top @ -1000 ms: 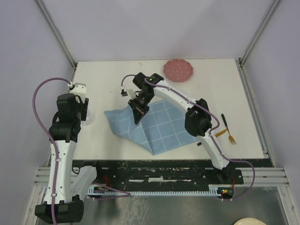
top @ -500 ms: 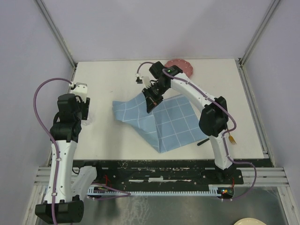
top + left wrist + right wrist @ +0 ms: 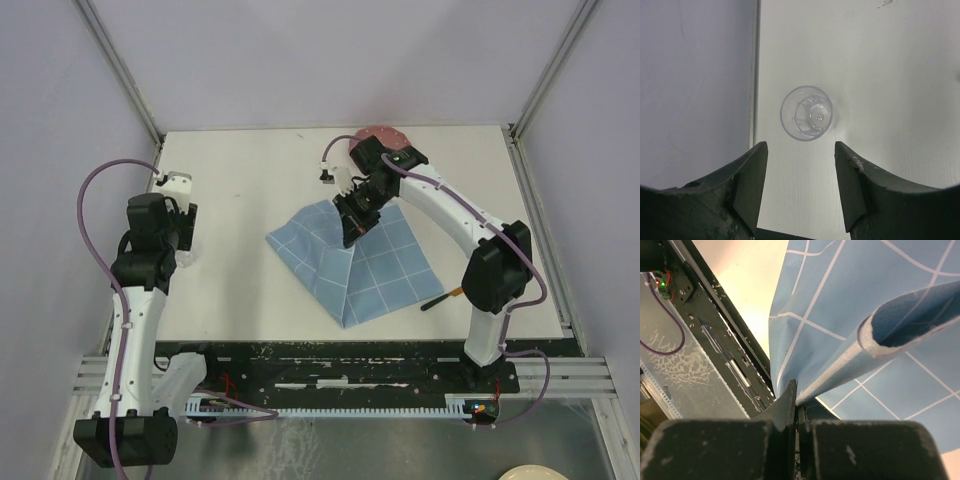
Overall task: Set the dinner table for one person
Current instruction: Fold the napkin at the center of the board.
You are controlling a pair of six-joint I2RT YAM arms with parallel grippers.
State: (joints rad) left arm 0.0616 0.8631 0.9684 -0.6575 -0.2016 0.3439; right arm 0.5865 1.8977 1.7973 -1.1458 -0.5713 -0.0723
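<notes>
My right claw (image 3: 355, 225) is pinched shut on the edge of the blue grid-patterned cloth placemat (image 3: 385, 270), which trails toward 5 o'clock over the white square dinner table (image 3: 250, 180), right of centre. My left claw (image 3: 800, 147), jaws wide, sits well off at 9 o'clock.

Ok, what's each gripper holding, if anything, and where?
Right gripper pinches the blue placemat by its folded edge; left gripper holds nothing, open over the clear cup.

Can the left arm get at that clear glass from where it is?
Probably yes: the left gripper hangs open above the upright glass, and nothing on the dinner table lies between its fingers and the rim.
</notes>
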